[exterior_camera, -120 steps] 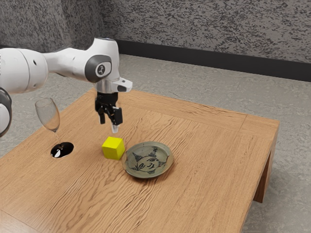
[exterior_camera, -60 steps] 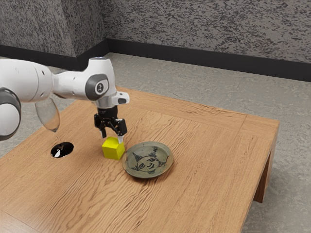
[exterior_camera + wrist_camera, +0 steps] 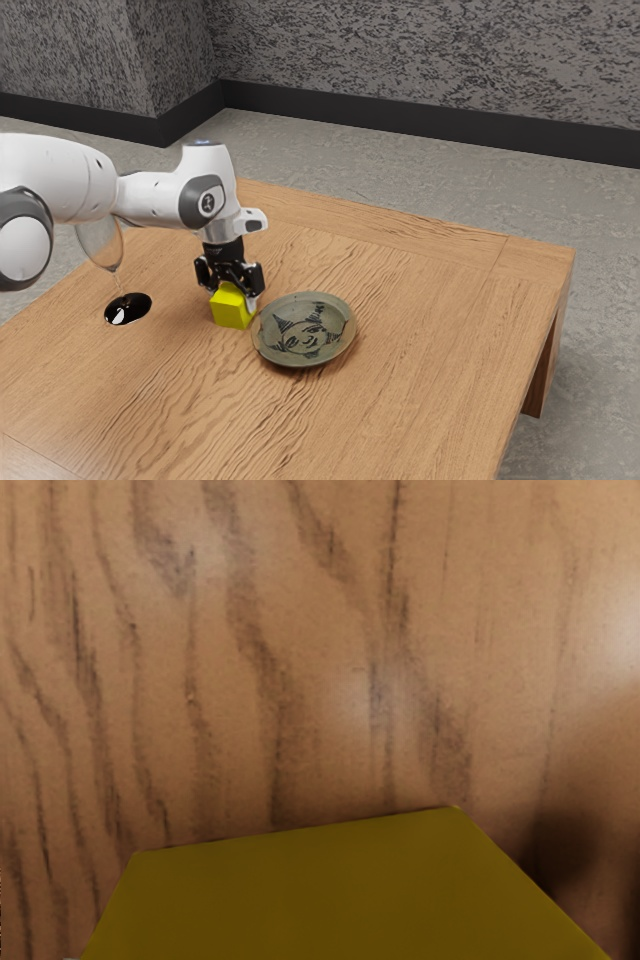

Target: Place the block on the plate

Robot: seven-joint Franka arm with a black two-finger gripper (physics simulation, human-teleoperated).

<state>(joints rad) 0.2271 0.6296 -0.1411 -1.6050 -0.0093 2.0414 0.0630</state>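
The tool (image 3: 231, 297) points down over the yellow block (image 3: 231, 312); its fingers stand apart.

Set-back side view angled down, downward wrist close-up, block (image 3: 231, 309) in 2 views

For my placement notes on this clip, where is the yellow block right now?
In the exterior view, the yellow block sits on the table, directly below the gripper, just to the exterior view's left of the plate.
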